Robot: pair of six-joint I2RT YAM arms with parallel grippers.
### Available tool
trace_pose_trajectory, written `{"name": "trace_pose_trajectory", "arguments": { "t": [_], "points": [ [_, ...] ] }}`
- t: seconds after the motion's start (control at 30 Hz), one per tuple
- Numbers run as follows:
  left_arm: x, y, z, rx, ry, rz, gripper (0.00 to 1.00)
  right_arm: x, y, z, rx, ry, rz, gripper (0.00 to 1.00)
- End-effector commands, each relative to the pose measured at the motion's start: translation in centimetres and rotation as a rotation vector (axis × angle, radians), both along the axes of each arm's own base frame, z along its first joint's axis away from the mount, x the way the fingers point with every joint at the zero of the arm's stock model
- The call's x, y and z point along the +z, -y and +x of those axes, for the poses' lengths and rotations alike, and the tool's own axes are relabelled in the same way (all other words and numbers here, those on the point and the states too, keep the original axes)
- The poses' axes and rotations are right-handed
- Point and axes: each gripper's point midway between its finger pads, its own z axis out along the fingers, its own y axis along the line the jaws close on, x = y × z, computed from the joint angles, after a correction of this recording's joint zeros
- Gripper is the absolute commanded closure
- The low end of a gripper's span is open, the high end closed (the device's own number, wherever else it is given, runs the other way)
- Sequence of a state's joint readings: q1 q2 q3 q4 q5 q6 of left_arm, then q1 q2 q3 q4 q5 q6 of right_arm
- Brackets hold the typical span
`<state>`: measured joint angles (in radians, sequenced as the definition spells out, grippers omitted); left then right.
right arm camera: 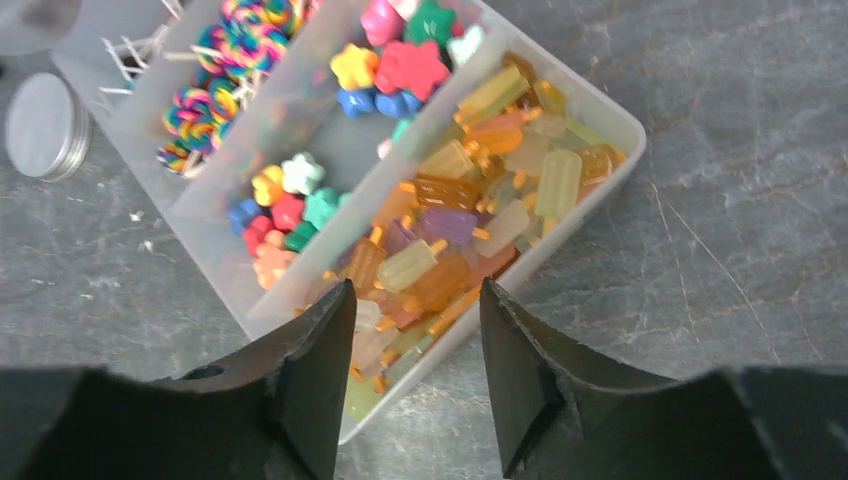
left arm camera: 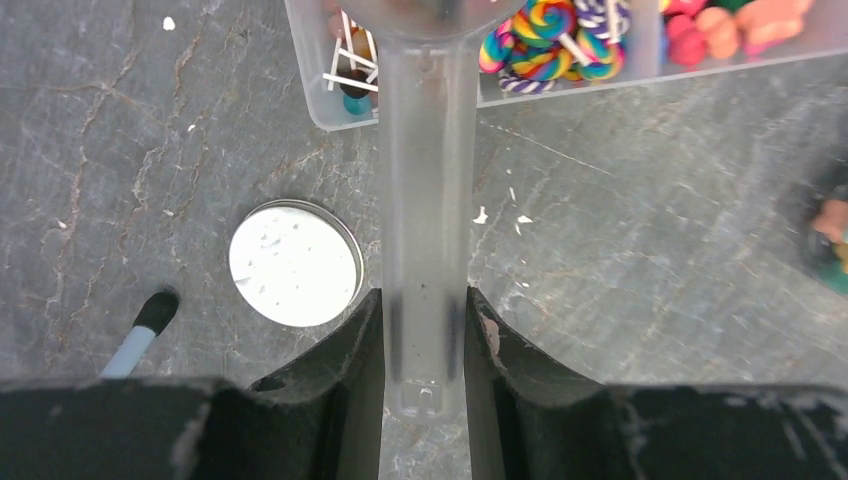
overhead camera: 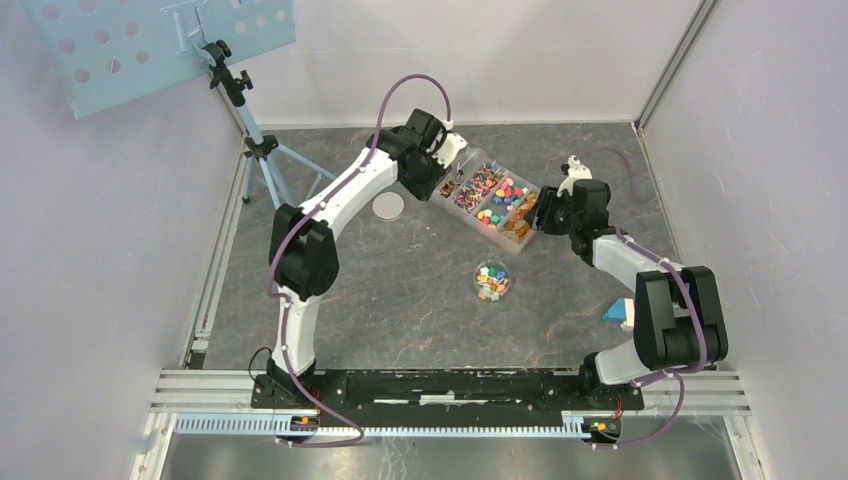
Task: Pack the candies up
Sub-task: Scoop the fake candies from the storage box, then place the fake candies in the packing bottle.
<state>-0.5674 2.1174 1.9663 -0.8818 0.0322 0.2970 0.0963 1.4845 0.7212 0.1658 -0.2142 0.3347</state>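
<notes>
**At the divided box (right arm camera: pixel 628 140)**

Grey marbled table (overhead camera: pixel 400 300), pale walls (overhead camera: pixel 520 50). My left claw (left arm camera: pixel 425 300) clamps a frosted scoop (left arm camera: pixel 425 200) reaching over the box ahead. My right claw (right arm camera: pixel 418 300) stands parted astride its near corner, the candies (right arm camera: pixel 450 220) between and just beyond the tips.

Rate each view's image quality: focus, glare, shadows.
Top external: evenly lit and sharp, though the candies are too small to resolve. Left wrist: the lid is washed out white; the scoop in the left gripper looks hazy. Right wrist: candies sharp, right gripper dark.
</notes>
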Motion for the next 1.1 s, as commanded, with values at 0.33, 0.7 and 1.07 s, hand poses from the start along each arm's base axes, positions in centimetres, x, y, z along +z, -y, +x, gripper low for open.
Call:
{"name": "trace_pose_trajectory", "arguments": {
  "t": [0.33,0.7,1.07],
  "points": [
    [9.9,0.9,-9.3,-0.034,-0.084,-0.235,0.98,11.4,-2.5,-2.5,0.124,0.287,0.117,0.51],
    [8.7,1.8,-20.3,-0.140,-0.182,-0.245,0.98,16.2,-7.4,-11.3,0.299,0.478,0.265,0.78],
    [7.6,0.2,-24.9,-0.148,-0.212,-0.238,0.98,15.4,-10.0,-14.1,0.358,0.448,0.362,0.88]
  ]
}}
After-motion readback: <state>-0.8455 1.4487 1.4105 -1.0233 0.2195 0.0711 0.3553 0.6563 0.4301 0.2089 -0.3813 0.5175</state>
